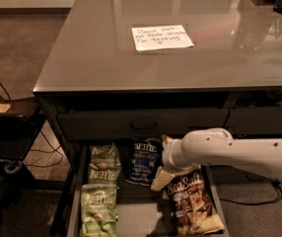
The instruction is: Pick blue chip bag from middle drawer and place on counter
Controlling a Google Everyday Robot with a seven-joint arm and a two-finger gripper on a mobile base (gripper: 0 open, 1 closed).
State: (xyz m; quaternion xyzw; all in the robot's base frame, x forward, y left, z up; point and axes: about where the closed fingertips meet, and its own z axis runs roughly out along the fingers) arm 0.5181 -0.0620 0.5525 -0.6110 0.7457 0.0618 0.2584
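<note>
Tabletop (106,58), upper frame: the bag's destination. Open drawer (133,217), lower centre, exposes the snacks. Tool (161,161), jaws apart as if ready to grasp, hangs just right of the blue bag (142,162), which lies in the drawer's back row.

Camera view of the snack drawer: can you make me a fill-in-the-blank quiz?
1. The blue chip bag lies in the open middle ____.
2. The gripper hangs right beside it, over the tan bag lettered ____.
3. The counter holds a white handwritten ____.
Missing: drawer; Sea Salt; note.
</note>
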